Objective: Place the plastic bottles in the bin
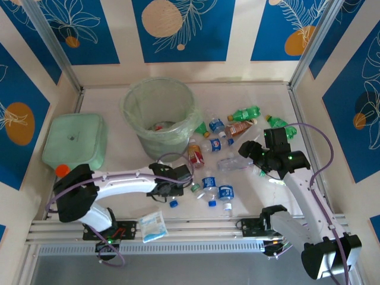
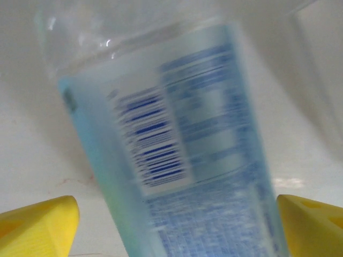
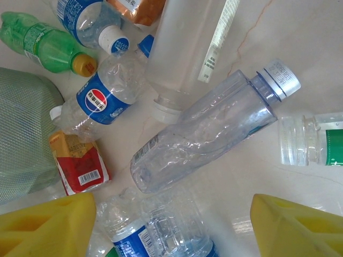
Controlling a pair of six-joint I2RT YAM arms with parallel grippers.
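Roughly ten plastic bottles lie loose on the table, right of the bin. At least three are green, several are blue-labelled, one is brown and one is clear. The Pepsi bottle shows its logo and the red-labelled bottle carries a barcode; other print is too blurred to read. The left gripper stands wide astride a blue-labelled bottle without pinching it. The right gripper hangs wide over the clear bottle. A square lidded box and a sachet lie to the left.
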